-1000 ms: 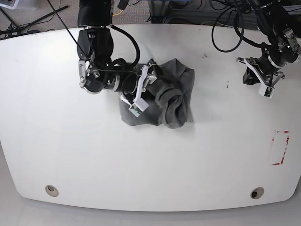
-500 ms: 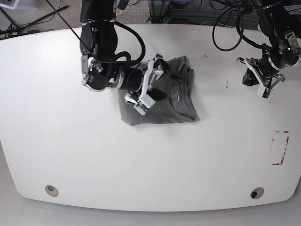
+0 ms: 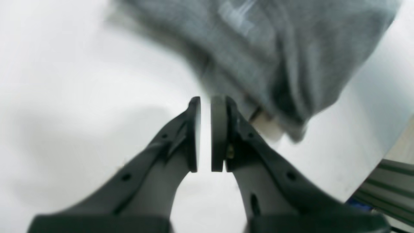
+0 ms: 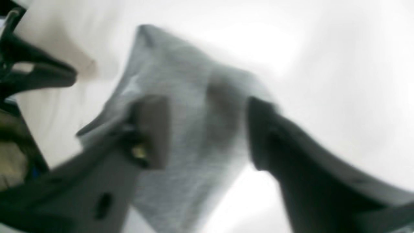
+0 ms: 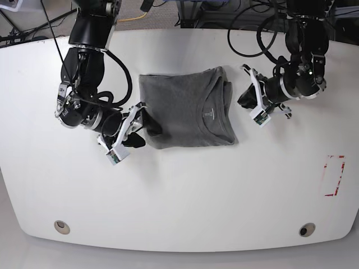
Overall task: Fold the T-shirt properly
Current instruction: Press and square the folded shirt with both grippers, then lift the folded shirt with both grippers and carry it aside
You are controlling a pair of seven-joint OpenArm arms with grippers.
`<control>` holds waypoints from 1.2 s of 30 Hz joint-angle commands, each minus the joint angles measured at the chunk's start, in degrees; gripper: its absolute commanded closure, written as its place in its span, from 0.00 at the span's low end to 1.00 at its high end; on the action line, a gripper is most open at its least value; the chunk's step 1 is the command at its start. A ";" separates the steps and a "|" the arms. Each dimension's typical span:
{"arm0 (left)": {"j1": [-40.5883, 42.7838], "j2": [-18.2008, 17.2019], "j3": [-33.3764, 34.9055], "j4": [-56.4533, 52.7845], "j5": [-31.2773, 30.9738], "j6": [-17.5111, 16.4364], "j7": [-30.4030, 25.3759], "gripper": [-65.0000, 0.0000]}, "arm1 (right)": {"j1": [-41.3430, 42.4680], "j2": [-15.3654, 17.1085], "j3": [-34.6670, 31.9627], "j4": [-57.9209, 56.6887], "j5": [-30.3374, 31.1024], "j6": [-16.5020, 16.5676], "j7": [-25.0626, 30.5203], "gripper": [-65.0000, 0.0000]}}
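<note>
1. We see the T-shirt [image 5: 188,109] lying on the white bench [image 5: 179,190], a bit above centre, folded into a roughly rectangular grey block with the collar toward the base view's right edge.
2. There's a small neck label [image 5: 208,114] inside the collar. It carries print, but we can't read it at this size, and no other brand or writing shows on the fabric.
3. Right tool [image 5: 145,124]: at the shirt's lower-left corner in the base view. The wrist view shows its fingers [image 4: 152,129] standing apart with grey fabric visible between them. That view is blurred, but the pads do not pinch any cloth yet.
4. Left tool [image 5: 249,101]: just beside the collar side of the shirt, on the base view's right. In the wrist view its pads [image 3: 220,132] are nearly together with only a thin slit between them and nothing in the slit. The shirt edge sits just past the tips, and contact is unclear.
5. A red-and-white dashed rectangle [image 5: 335,175] is marked on the bench near the right edge, well apart from the shirt. It has no legible text.
6. Two round fittings [image 5: 61,226] sit near the bench's front edge, one toward each side.
</note>
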 commanded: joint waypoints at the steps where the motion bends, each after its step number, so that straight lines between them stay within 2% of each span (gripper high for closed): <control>1: -1.14 1.74 0.92 0.77 -0.58 -0.06 -1.35 0.95 | 2.87 0.44 0.22 -3.44 1.32 0.14 2.32 0.61; 5: -1.49 4.90 2.41 0.77 -0.58 0.51 -1.35 0.95 | 5.78 1.40 -0.40 -11.18 1.23 0.14 6.19 0.77; 8: -1.49 5.96 3.29 0.69 -0.58 1.39 -1.35 0.95 | 7.97 2.55 -4.53 -16.89 1.14 0.14 10.24 0.82; 12: -1.49 6.75 5.75 -0.72 1.61 1.39 -1.35 0.95 | 9.47 3.69 -10.33 -23.13 -2.37 0.14 17.09 0.82; 17: -1.49 6.84 10.24 -5.64 6.80 1.39 -1.61 0.95 | 9.91 3.51 -12.62 -26.91 -13.10 0.14 22.98 0.82; 20: -1.49 6.66 11.03 -9.42 10.14 1.22 -4.34 0.95 | 9.64 3.43 -12.62 -27.09 -17.32 0.14 24.21 0.82; 23: -2.81 6.40 11.03 -12.85 13.31 0.95 -6.80 0.95 | 8.85 4.04 -12.53 -26.91 -17.49 0.14 24.21 0.82; 27: -6.33 5.17 11.03 -18.30 15.94 0.87 -6.98 0.95 | 7.89 6.15 -12.53 -25.51 -17.58 0.14 24.21 0.82; 32: -11.86 3.32 11.03 -24.19 16.03 0.87 -6.98 0.95 | 6.21 7.47 -12.53 -24.80 -17.58 0.14 23.95 0.83; 36: -15.73 2.18 11.03 -27.71 16.03 0.87 -7.15 0.95 | 2.17 7.73 -12.53 -19.62 -17.49 0.14 23.77 0.83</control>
